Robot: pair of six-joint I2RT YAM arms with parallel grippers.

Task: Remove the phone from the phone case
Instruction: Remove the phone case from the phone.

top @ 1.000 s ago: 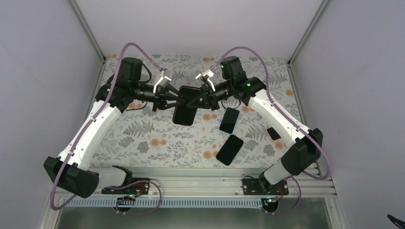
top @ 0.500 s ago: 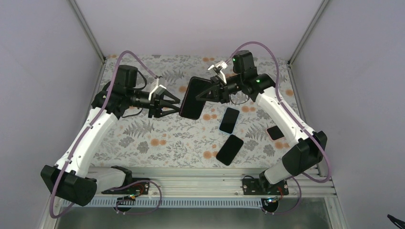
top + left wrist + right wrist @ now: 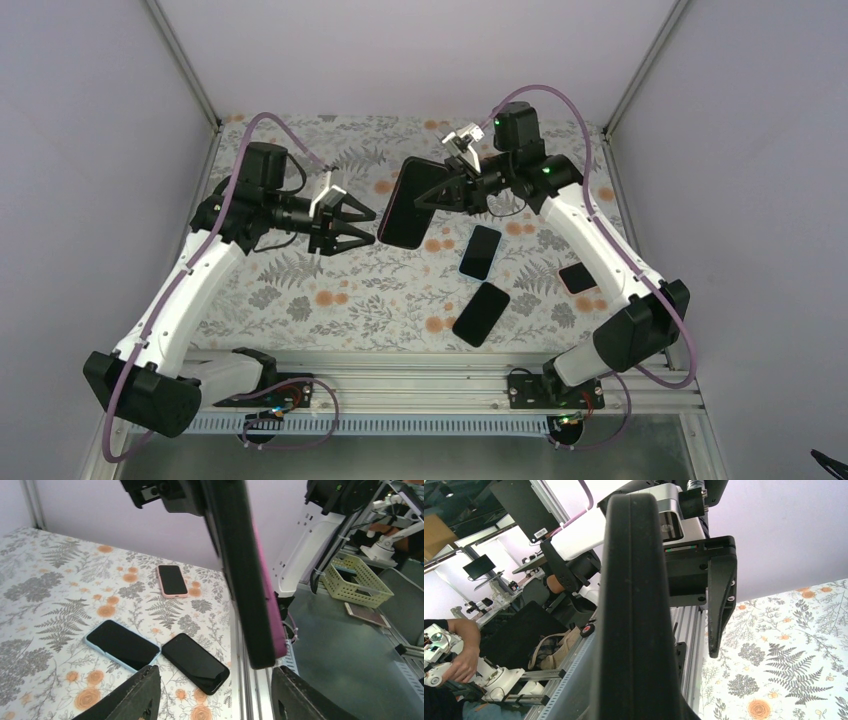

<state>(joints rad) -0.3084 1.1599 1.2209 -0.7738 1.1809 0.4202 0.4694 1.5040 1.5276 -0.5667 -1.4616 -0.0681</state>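
Now your right gripper [image 3: 428, 196] is clamped tight on the phone [image 3: 406, 203] and holds it in the air over the far middle of the table [image 3: 300, 290], tilted up on edge. The left wrist view shows a pink strip along its back, which I take for the case [image 3: 270, 609], so the phone looks not yet out. Your left gripper [image 3: 352, 222] sits just left of the phone without touching it. Its jaws are about half open and hold nothing.

Watch these risks:

- The right grip is on one side only. A hard pull from the left could pivot the phone in the jaws or slide it out.
- If the left jaws close over phone and case together, you squeeze both and nothing peels. Aim for the case lip alone, though I can't tell from here where it is free.
- The half-open left jaws are wide enough for the edge but could knock the phone instead.
- A drop would land near the spare phones [image 3: 481, 251] lying right of centre and could scatter them.
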